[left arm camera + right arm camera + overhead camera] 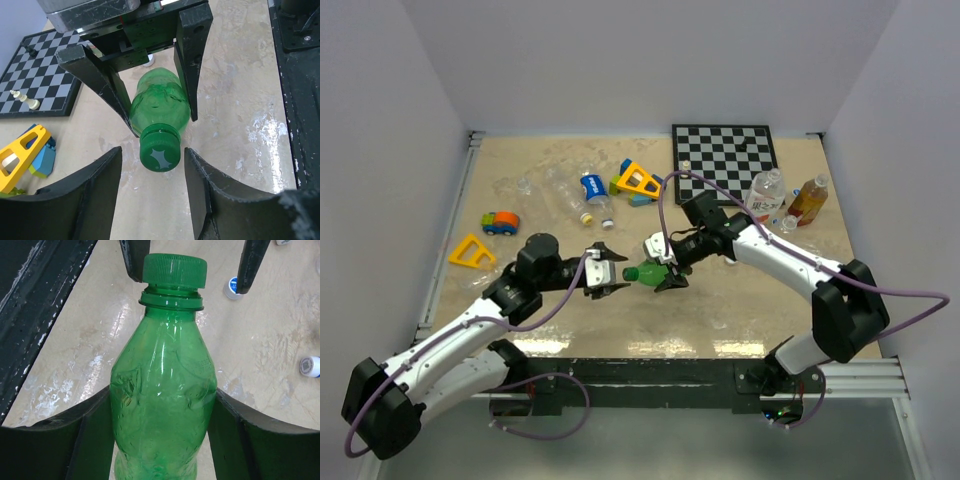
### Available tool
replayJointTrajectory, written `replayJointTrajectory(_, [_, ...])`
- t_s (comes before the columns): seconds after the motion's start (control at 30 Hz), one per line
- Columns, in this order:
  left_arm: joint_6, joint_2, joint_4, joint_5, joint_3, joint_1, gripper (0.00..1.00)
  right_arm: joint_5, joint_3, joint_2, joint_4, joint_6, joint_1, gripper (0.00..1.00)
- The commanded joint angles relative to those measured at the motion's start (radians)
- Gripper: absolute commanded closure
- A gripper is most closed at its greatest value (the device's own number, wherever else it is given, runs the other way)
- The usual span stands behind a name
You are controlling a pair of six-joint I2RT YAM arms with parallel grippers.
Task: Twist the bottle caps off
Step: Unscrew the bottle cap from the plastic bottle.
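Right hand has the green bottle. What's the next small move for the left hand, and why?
Probably close the left hand onto the green ribbed plastic screw cap. Its fingers flank the cap with a gap on each side, while the right hand clamps the green plastic bottle by its body, so a grip should come before any twist.

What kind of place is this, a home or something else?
Probably a lab robot test bench: white walls box in a beige table, two robot arms are bolted at its near edge, and a chessboard, toy blocks and bottles are scattered on it.
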Motion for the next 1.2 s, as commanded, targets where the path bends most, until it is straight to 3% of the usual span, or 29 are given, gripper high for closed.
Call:
replayJointTrajectory(0.0, [0.008, 0.023, 0.051, 0.049, 0.033, -0.004, 0.45, -0.008, 0.017, 0.0, -0.012, -0.015, 0.004, 1.0])
replayJointTrajectory(0.27, [-0.018, 0.032, 0.057, 0.081, 0.04, -0.004, 0.65, -0.007, 0.016, 0.002, -0.012, -0.015, 0.006, 1.0])
replayJointTrajectory(0.43, [-0.158, 0.03, 0.094, 0.081, 0.052, -0.004, 1.0, -0.004, 0.016, 0.004, -0.012, -0.015, 0.006, 1.0])
replayJointTrajectory(0.57, [-0.551, 0.055, 0.033, -0.1, 0.127, -0.002, 1.0, -0.002, 0.016, 0.004, -0.012, -0.015, 0.004, 1.0])
replayJointTrajectory(0.67, [-0.933, 0.075, -0.2, -0.299, 0.215, -0.002, 1.0, -0.001, 0.016, 0.01, -0.01, -0.015, 0.006, 1.0])
replayJointTrajectory(0.77, [-1.164, 0.089, -0.265, -0.268, 0.22, -0.009, 1.0, -0.007, 0.019, 0.02, -0.013, -0.016, 0.004, 1.0])
replayJointTrajectory(0.97, [-1.111, 0.089, -0.271, -0.31, 0.201, -0.022, 0.97, -0.007, 0.028, 0.027, -0.032, -0.022, 0.009, 1.0])
replayJointTrajectory(1.1, [-1.026, 0.109, -0.304, -0.29, 0.258, -0.022, 0.61, -0.001, 0.026, 0.022, -0.03, -0.019, 0.009, 1.0])
replayJointTrajectory(1.17, [-0.962, 0.1, -0.34, -0.283, 0.293, -0.018, 0.5, -0.001, 0.025, 0.025, -0.027, -0.019, 0.009, 1.0])
